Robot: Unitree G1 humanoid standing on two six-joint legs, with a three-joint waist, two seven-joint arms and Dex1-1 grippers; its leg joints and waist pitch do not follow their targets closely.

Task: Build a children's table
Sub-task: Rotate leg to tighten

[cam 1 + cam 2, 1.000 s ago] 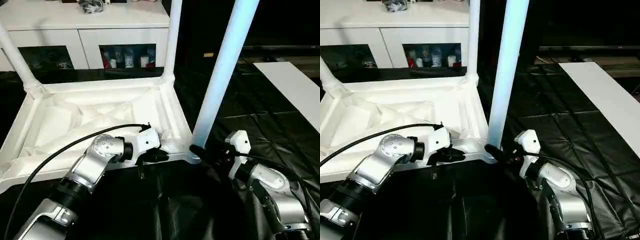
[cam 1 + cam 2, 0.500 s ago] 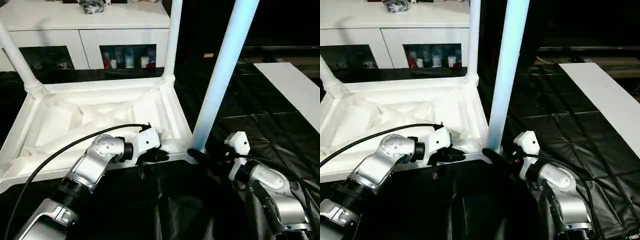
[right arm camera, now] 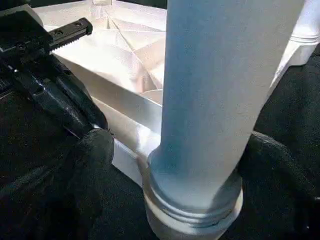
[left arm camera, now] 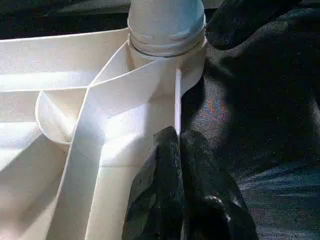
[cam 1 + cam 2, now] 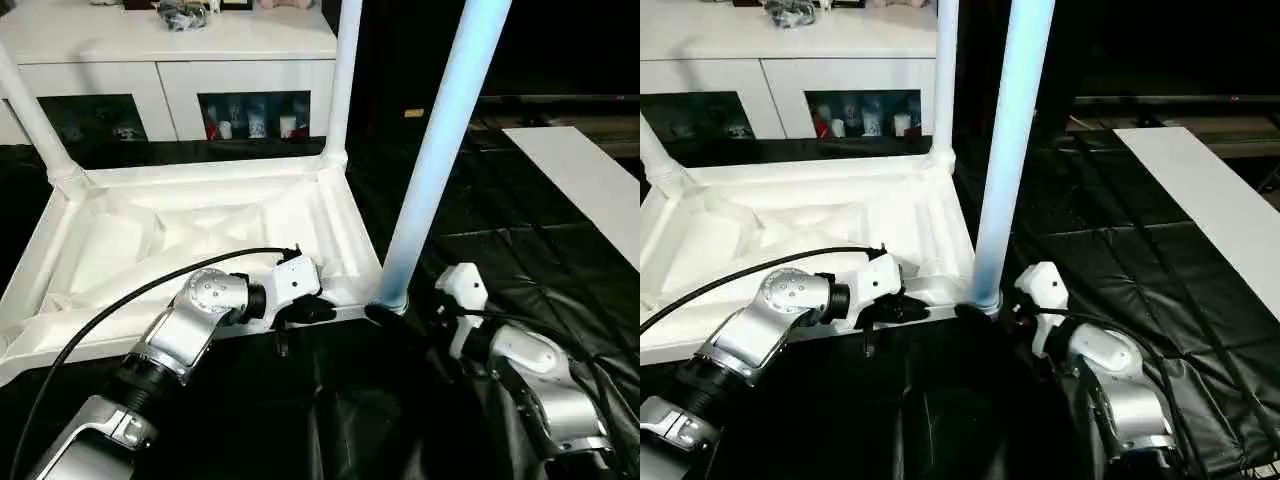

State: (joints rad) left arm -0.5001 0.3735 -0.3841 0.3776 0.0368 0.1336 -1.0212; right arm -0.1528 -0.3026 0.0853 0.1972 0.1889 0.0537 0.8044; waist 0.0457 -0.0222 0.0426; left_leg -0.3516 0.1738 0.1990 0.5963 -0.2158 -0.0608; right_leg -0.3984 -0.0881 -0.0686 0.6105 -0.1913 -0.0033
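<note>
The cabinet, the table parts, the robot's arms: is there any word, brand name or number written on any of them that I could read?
None can be read.
Upturned tabletop and its legs: plain white, no print.
Cabinet: small colourful items behind its dark glass doors, any labels too small to read.
Robot's arms and hands: no legible marking.

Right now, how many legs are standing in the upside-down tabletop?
3. One in the near right corner, with the right gripper at its base; one at the far right corner; one at the far left corner. The near left corner lies out of frame.
</note>
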